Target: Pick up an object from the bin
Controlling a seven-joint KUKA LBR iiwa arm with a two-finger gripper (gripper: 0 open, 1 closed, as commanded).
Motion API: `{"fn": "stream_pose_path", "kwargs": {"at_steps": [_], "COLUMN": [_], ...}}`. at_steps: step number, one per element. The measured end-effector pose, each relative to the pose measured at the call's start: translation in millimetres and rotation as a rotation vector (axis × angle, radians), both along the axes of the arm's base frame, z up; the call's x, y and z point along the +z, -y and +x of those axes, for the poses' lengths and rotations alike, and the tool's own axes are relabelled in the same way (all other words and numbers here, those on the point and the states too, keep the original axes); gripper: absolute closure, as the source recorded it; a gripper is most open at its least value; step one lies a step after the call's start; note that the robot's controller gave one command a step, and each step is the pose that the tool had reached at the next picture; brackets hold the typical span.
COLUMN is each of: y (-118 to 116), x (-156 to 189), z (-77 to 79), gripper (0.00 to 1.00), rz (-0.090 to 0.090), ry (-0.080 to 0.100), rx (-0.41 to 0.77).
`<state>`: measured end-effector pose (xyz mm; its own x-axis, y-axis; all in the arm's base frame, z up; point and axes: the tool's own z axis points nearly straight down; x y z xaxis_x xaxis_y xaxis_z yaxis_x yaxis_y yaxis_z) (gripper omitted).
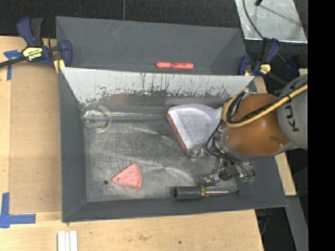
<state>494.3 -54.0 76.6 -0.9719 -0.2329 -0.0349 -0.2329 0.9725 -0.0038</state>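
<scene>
My pincer (222, 175) hung over the black-handled screwdriver (204, 192) at the near wall of the bin (73, 156) — its spread I couldn't tell; I'd straddle the shaft squarely.

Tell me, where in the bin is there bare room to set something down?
The middle floor, between the clear glass piece, pink wedge and white block, is bare. The right side is crowded: block, screwdriver and the arm.

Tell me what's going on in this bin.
The robot arm reaches in from the right, its gripper low in the bin's right corner, close to a black-handled screwdriver and beside a white block. Whether it grips anything is unclear. A pink wedge and a clear glass lie apart on the left.
</scene>
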Motion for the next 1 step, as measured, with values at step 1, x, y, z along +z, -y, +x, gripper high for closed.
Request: {"fn": "stream_pose_path", "kwargs": {"at_steps": [1], "y": [56.3], "x": [-2.6], "z": [3.5], "gripper": [0.0], "rz": [-0.005], "ry": [-0.019], "rx": [0.253]}}
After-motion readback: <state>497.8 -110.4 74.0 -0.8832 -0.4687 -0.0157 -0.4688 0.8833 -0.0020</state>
